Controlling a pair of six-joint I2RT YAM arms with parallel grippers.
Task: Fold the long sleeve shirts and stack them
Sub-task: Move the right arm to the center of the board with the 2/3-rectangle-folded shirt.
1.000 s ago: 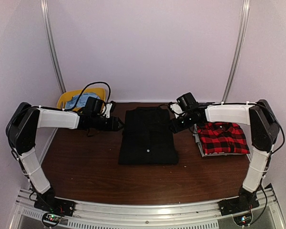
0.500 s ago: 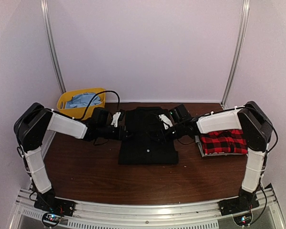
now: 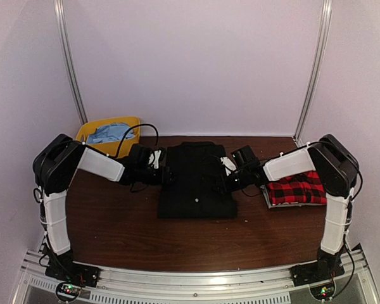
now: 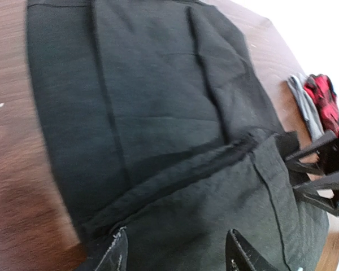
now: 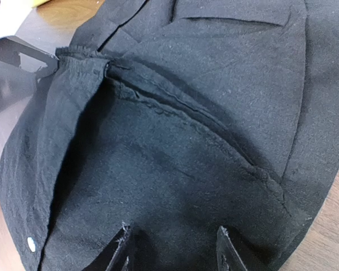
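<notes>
The black shirt (image 3: 196,183) was matt woven cloth, slightly rough at its stitched seam. The red-and-black plaid shirt (image 3: 297,188) looked like soft cloth. The table (image 3: 114,228) was dark wood with a low sheen, the yellow bin (image 3: 82,134) smooth plastic, the front rail (image 3: 196,278) bare metal.

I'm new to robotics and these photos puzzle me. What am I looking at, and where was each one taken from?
Two robot arms are bolted at the near edge of a wooden table. The wide picture looks down from above and behind them; each close-up comes from a camera on one wrist. A black shirt, partly folded, lies in the middle, a folded red-and-black plaid shirt on the right, and a yellow bin with blue cloth at the back left. The left tool and right tool are open at the black shirt's two sides, apparently holding nothing.
</notes>
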